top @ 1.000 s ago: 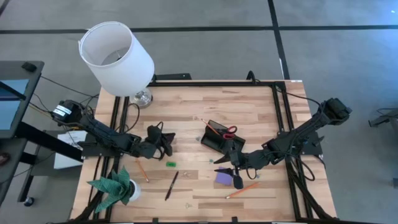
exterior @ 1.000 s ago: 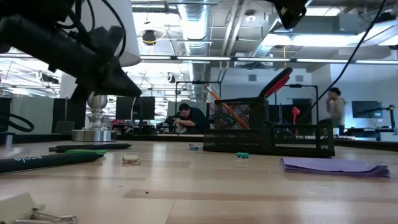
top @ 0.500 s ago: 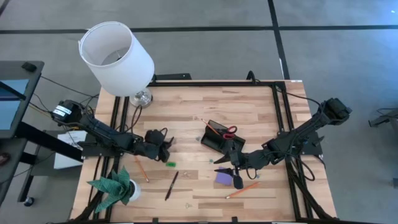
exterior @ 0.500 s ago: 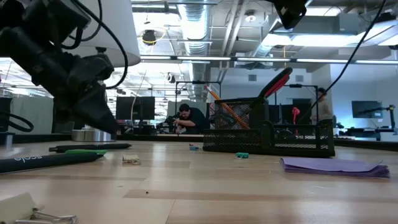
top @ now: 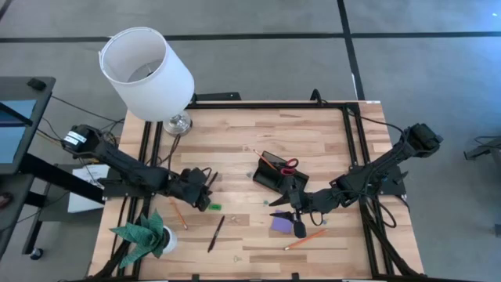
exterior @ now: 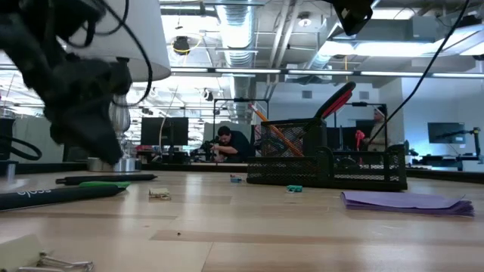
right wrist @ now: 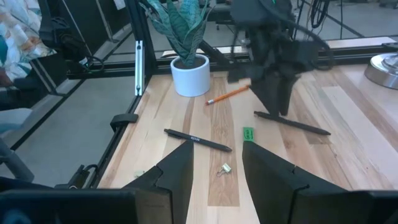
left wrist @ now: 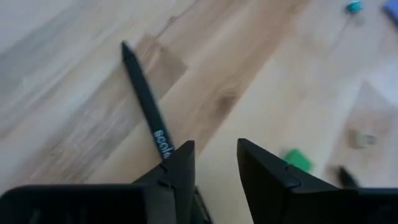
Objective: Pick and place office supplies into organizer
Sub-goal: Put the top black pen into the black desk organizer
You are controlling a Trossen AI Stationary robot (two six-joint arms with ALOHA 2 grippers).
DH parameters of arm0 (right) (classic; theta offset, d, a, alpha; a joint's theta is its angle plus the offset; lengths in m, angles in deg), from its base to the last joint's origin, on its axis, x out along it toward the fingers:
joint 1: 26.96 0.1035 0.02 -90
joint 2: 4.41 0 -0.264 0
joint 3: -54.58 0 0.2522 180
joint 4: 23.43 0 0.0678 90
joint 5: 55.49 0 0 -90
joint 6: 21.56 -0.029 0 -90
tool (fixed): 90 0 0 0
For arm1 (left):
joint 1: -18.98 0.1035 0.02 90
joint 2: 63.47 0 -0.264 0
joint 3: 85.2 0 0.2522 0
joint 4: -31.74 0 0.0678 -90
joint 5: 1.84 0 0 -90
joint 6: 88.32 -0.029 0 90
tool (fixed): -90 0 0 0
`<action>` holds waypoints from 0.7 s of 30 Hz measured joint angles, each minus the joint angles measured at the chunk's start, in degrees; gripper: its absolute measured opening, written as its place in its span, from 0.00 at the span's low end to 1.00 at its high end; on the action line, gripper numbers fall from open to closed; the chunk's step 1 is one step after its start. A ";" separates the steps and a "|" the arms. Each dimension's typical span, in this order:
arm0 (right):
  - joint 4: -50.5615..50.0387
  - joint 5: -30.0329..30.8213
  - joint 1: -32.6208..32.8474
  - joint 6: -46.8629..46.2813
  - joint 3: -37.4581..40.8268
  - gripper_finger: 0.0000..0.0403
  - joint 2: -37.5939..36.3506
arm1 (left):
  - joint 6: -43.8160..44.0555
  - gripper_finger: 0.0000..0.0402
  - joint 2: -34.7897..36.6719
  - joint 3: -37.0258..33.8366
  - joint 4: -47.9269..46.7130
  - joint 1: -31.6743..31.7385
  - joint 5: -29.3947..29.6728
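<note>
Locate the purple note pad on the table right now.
In the high view the purple note pad lies flat on the table's right half, just in front of the organizer, beside the right gripper and near an orange pencil.

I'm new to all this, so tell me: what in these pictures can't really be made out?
- High view: what lies inside the organizer, too small to tell.
- Low view: the left end effector is motion-blurred.
- Left wrist view: the black pen runs under the fingers, hiding its end.
- Low view: the binder clip is cut off by the edge.
</note>
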 joint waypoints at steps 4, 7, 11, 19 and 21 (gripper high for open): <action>0.02 0.00 0.00 0.00 0.00 0.33 0.00 | 0.98 0.25 3.13 5.71 -9.34 -3.42 2.44; 0.02 0.00 0.00 0.00 0.00 0.33 0.00 | 7.20 0.24 3.71 8.75 -19.22 -6.02 3.95; 0.02 0.01 0.00 0.01 0.00 0.33 0.00 | 19.80 0.24 1.98 7.89 -24.95 -10.24 4.60; 0.02 0.02 0.00 0.01 0.00 0.33 0.00 | 27.80 0.24 -3.05 7.40 -21.37 -17.69 7.96; 0.02 0.01 0.00 0.00 0.00 0.33 0.00 | 27.96 0.24 -4.85 7.40 -21.34 -18.34 8.16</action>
